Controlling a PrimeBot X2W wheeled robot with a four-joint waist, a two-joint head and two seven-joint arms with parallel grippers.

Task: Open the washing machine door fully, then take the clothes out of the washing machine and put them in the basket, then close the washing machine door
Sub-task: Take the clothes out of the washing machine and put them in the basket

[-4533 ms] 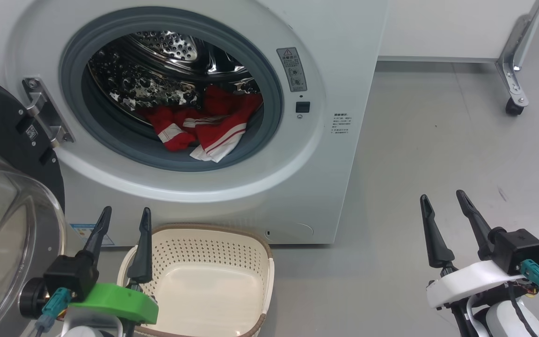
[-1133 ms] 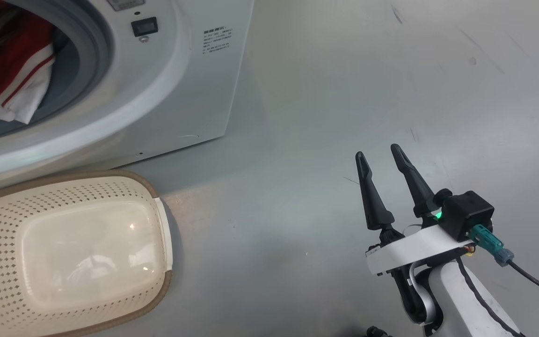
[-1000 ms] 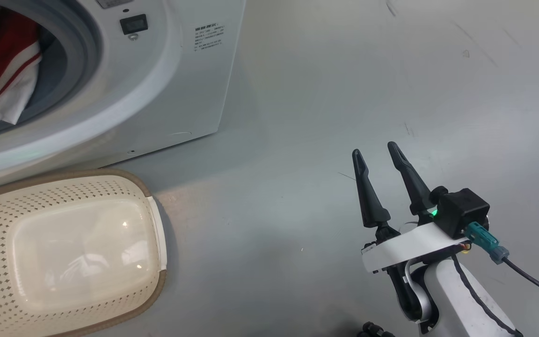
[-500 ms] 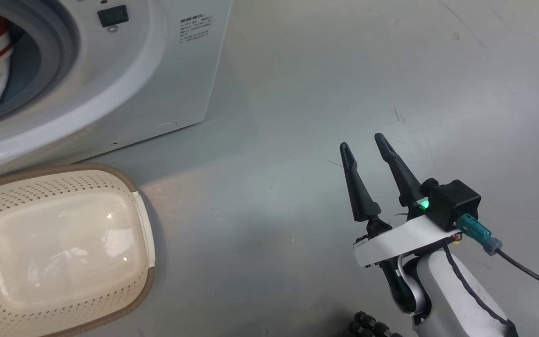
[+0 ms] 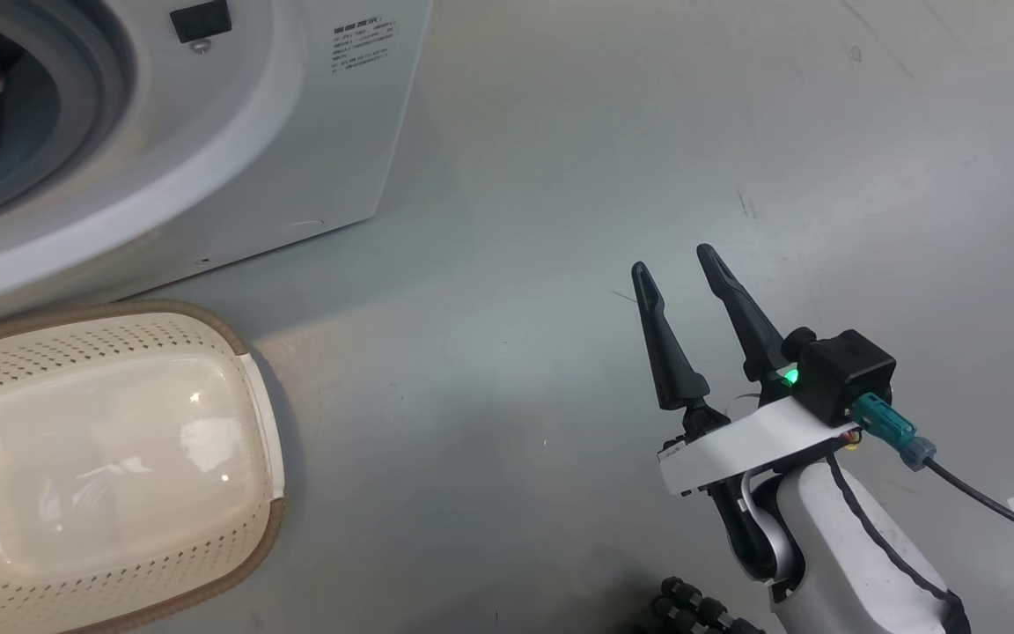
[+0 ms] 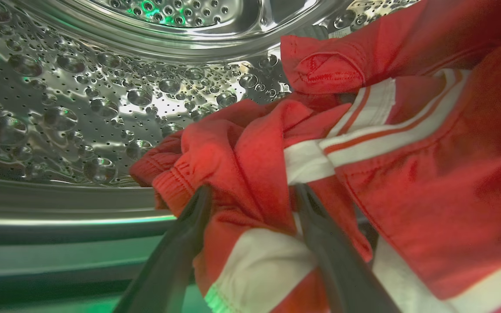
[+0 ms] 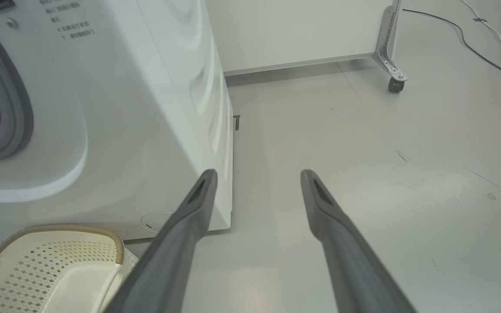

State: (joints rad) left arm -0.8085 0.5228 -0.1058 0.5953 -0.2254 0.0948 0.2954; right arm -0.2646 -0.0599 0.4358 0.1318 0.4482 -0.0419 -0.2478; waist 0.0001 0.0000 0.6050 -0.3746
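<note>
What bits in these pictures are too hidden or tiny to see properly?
Left wrist view: bunched folds of the clothes hide how many pieces there are.
Head view: the left edge cuts off the clothes, leaving a sliver.
Head view: the left and bottom edges cut off the basket.
Head view: the small print on the washing machine is too tiny to read.
Left wrist view: cloth hides what lies under the open left gripper.

At the lower right of the head view, my right gripper (image 5: 672,259) has two long, tapering black fingers (image 5: 665,352) on a white plate (image 5: 753,445). Beside them sit a black cube (image 5: 846,374) with a green light (image 5: 790,377) and a teal plug (image 5: 881,425) trailing a black cable (image 5: 982,502). My forearm (image 5: 841,555) is pale white, edged by a dark cord (image 5: 863,528).
</note>
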